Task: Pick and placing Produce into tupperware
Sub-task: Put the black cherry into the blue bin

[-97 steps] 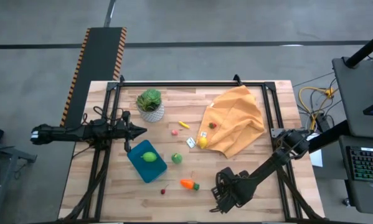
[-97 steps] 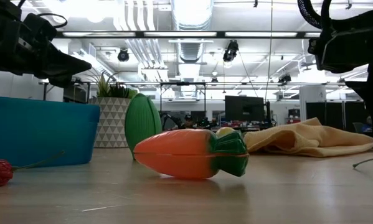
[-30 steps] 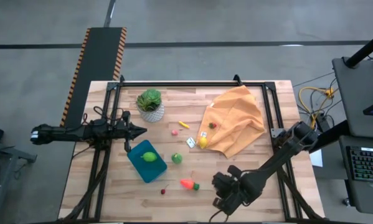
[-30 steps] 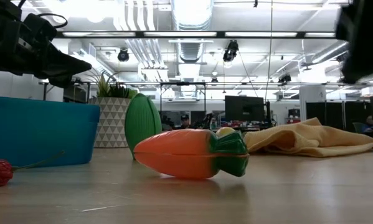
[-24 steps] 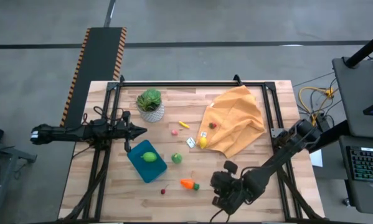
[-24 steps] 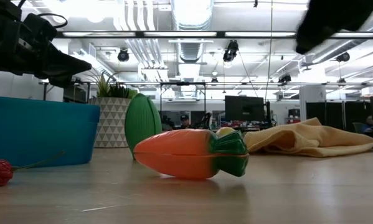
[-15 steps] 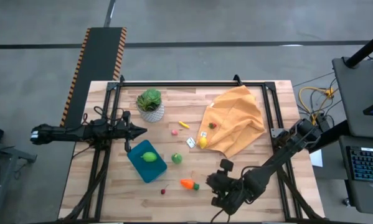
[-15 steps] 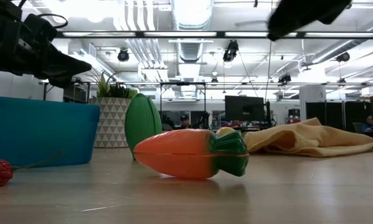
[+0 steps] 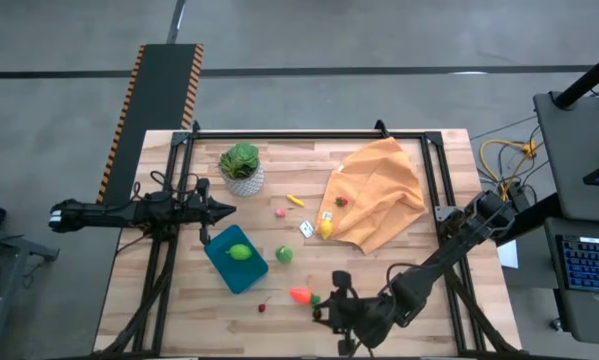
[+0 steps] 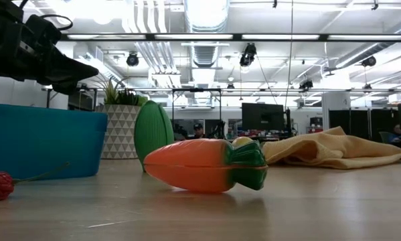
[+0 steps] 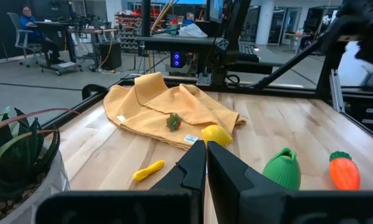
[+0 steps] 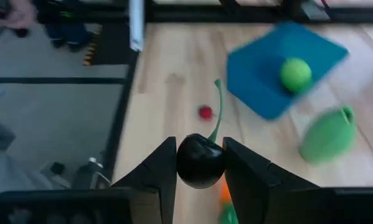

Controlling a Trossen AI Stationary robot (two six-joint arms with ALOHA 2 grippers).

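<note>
The right gripper (image 12: 200, 163) has a dark cherry (image 12: 200, 162) pinched between its two fingers, green stem (image 12: 217, 112) sticking forward, and it hangs over the near edge of the table (image 9: 419, 220), just beside the orange carrot (image 9: 301, 296). That's a small round thing in a narrow pinch, so the worry is it squirting out sideways if the arm swings hard toward the container. Ahead sits the teal tupperware (image 9: 237, 260) with a green lime (image 9: 239, 252) already inside, a red cherry (image 9: 262, 306) loose on the wood between, and a green pear-shaped piece (image 9: 283, 254) just off the container's corner. Come in low and the gripper could clip the carrot or knock that green piece away; let go early and the cherry rolls off the table edge. The left gripper (image 11: 205, 163) waits above the tupperware's far corner, fingers pressed together, close enough to crowd the drop. Yellow lemon (image 9: 325, 229) and more bits lie by the orange cloth (image 9: 379, 190).
</note>
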